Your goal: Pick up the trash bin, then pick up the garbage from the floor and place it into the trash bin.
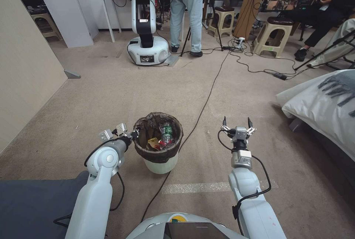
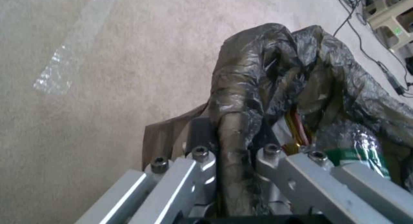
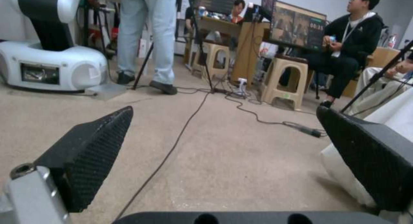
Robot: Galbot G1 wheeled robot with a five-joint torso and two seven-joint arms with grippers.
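The trash bin (image 1: 159, 164) is small, round and white, with a dark liner (image 2: 275, 66) folded over its rim, and sits just ahead of me, left of centre. My left gripper (image 1: 133, 134) is shut on the near-left rim, and the left wrist view shows its fingers (image 2: 202, 159) clamping the liner-covered edge. Inside the bin lies garbage: a clear green-labelled bottle (image 1: 166, 132) (image 2: 359, 148), a yellow wrapper (image 1: 152, 143) and a red piece. My right gripper (image 1: 237, 122) (image 3: 224, 137) hangs open and empty over bare carpet to the right of the bin.
A black cable (image 1: 207, 98) runs across the carpet and under the bin. A bed with a white cover (image 1: 325, 102) stands at the right and a beige wall panel (image 1: 26, 65) at the left. Another robot (image 1: 147, 47), stools and people are at the back.
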